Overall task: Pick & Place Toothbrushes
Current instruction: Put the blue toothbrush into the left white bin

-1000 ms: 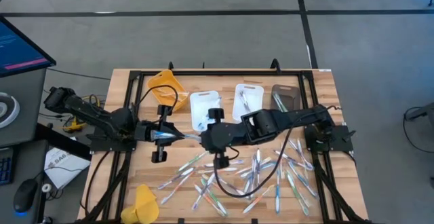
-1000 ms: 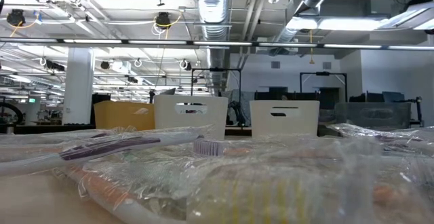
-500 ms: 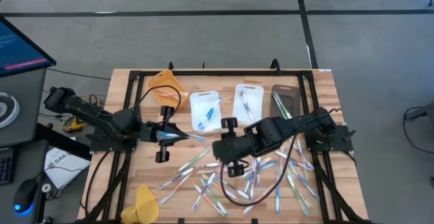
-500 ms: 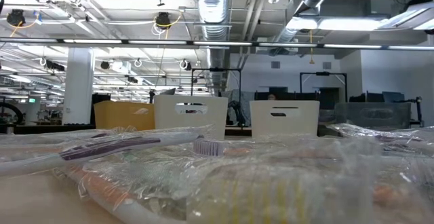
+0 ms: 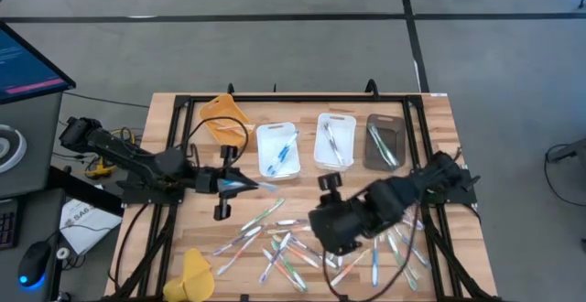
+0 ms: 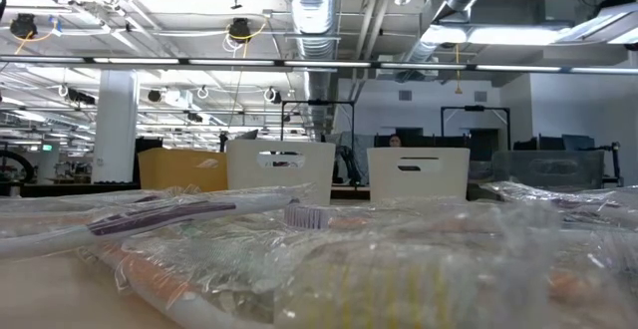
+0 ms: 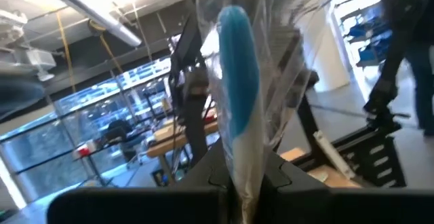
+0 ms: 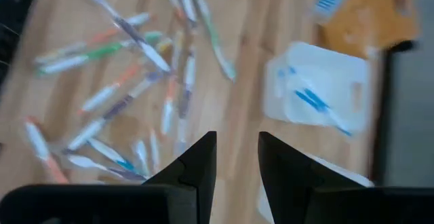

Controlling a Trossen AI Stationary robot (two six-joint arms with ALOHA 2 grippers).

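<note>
Here, two dark robot arms work over a wooden table (image 5: pixel 165 110) strewn with wrapped plastic toothbrushes (image 5: pixel 275 247).

The left gripper (image 5: pixel 252 185) is clenched on a blue-and-white toothbrush in clear wrap (image 7: pixel 239 108), held above the table just in front of the white rectangular tray (image 5: pixel 277 149), which already holds blue toothbrushes. The right gripper (image 8: pixel 236 157) hovers empty over the scattered pile toward the near edge, its fingers (image 8: pixel 196 163) parted with nothing between them. Farther back sit a second white tray (image 5: pixel 334 141) and a dark tray (image 5: pixel 385 143), each with toothbrushes inside, and a yellow tray (image 5: pixel 222 114) beside the white ones.
</note>
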